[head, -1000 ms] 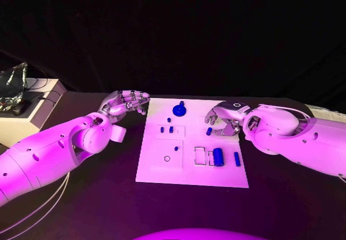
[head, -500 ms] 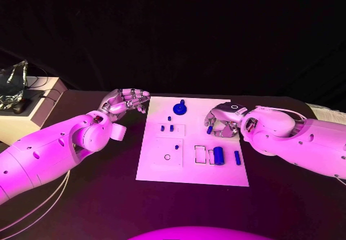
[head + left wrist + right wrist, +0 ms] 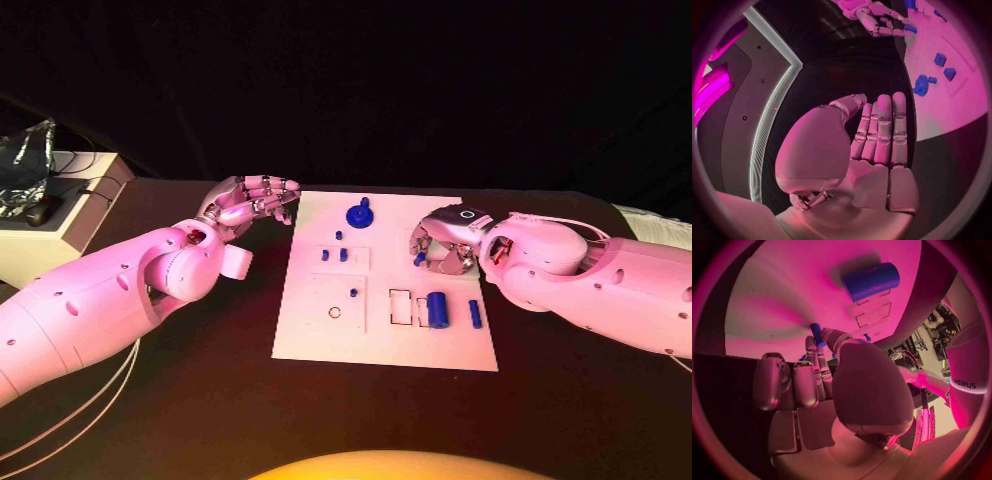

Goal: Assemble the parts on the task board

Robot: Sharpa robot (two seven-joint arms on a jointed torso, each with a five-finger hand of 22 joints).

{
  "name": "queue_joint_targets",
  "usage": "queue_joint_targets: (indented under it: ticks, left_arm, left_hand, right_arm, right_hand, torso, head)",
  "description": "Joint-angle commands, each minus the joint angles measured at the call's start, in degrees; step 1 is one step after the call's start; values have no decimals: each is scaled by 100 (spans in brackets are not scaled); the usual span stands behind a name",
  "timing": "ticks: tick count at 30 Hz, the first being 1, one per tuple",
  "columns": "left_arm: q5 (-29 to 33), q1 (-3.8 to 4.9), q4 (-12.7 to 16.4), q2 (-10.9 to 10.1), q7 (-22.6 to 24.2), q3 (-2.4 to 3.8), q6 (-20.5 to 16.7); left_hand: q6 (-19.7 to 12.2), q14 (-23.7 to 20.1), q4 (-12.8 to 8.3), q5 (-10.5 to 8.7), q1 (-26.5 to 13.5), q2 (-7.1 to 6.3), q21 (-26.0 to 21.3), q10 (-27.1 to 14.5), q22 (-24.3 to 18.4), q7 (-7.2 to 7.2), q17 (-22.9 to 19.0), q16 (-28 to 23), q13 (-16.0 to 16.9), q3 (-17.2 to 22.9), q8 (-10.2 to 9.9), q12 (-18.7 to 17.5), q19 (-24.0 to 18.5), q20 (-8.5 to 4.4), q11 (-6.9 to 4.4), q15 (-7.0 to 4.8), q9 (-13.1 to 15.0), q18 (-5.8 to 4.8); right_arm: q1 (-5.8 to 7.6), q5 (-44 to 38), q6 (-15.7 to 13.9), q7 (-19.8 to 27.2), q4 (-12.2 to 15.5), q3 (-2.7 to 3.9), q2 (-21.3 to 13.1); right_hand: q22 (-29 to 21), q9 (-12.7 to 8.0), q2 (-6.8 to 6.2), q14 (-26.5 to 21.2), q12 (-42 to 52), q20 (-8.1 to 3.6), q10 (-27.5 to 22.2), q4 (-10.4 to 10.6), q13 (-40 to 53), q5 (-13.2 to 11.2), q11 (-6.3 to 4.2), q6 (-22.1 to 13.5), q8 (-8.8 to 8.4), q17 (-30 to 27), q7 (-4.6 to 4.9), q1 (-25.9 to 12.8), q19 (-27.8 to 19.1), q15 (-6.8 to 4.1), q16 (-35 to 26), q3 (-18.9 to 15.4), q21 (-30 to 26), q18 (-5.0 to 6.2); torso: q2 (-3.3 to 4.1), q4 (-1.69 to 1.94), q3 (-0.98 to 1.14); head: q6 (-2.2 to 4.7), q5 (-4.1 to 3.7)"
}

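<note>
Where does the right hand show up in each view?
Head view: right hand right of centre, over the right side of the board.
Left wrist view: small, near the circle's rim, at the board's edge.
Right wrist view: large, in the middle, fingers toward the board.
Shared landmark: the white board.

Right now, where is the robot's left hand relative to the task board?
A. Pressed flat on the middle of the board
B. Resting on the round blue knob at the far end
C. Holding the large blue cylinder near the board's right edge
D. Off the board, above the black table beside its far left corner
D. In the head view the left hand hangs over the dark table just outside the task board, its fingers curled and holding nothing.
</note>
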Motion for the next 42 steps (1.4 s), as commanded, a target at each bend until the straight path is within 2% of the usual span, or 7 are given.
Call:
queue_joint_targets:
  ticks: [1,3,10,16,22,31,42]
  left_arm:
    - [2,2,16,3,47,4,60]
    - [3,2,16,2,46,4,60]
    - [3,2,15,-2,38,4,61]
    - [3,2,10,-3,31,4,62]
    - [3,2,-3,2,24,4,69]
    - [8,2,-50,18,17,4,74]
    - [26,1,-83,48,18,4,27]
  left_hand:
    - [-27,-1,-8,8,10,21,27,24,10,4,-6,-30,-11,-20,36,-25,28,-8,12,12,-7,32]
    - [-27,-1,-8,8,10,21,27,24,10,4,-6,-30,-11,-20,36,-25,28,-8,12,12,-7,32]
    - [-27,-1,-8,8,10,21,27,24,10,4,-6,-30,-11,-20,36,-25,28,-8,12,12,-7,32]
    - [-27,-1,-8,8,10,21,27,24,10,4,-6,-30,-11,-20,36,-25,28,-8,12,12,-7,32]
    - [-28,0,-3,9,7,30,28,22,12,5,-7,-33,-18,-18,38,-33,24,-7,13,14,-9,32]
    - [-28,0,-3,9,7,30,28,22,12,5,-7,-33,-18,-18,38,-33,24,-7,13,14,-9,32]
    - [-54,0,-10,12,13,19,32,-37,19,6,-9,-41,-45,-18,30,-77,18,-5,25,20,-19,32]
  right_arm:
    - [-16,-113,-48,-34,0,-2,14]
    - [-23,-134,-82,-54,-1,-2,20]
    - [-42,-243,-239,-198,19,-2,28]
    - [-50,-306,-379,-298,57,-1,14]
    - [-47,-212,-506,-300,181,10,-63]
    - [89,301,-808,-237,451,103,-231]
    - [348,780,-675,-201,1116,161,-381]
  right_hand:
    - [166,19,96,109,44,-18,76,9,15,-32,-4,64,39,9,-8,2,18,-60,41,70,65,-77]
    - [252,75,232,117,86,-61,246,-38,60,-484,-60,174,118,40,-54,68,51,-110,65,261,173,-98]
    - [393,309,405,121,158,-138,543,-305,186,-575,-155,313,344,48,-103,172,98,-190,79,542,343,-132]
    - [434,462,424,123,144,-144,609,-474,268,-852,-156,260,424,57,-84,144,99,-189,89,749,371,-139]
    - [448,494,425,122,141,-145,620,-505,286,-907,-156,256,442,54,-82,133,102,-190,89,791,385,-142]
    - [461,508,423,122,136,-145,622,-518,293,-928,-156,255,450,56,-81,126,107,-190,90,809,402,-145]
    - [465,519,421,120,125,-145,610,-534,295,-935,-154,250,453,45,-79,126,107,-189,86,828,405,-146]
  torso:
    - [2,5,-2]
    - [2,5,-2]
    - [-2,8,-4]
    - [-4,4,-3]
    - [-8,3,-1]
    - [-10,6,-3]
    - [-10,-10,-10]
  head:
    - [-12,-6]
    - [-12,-6]
    - [-31,-2]
    - [-39,-2]
    - [-51,6]
    - [-32,15]
    - [-19,67]
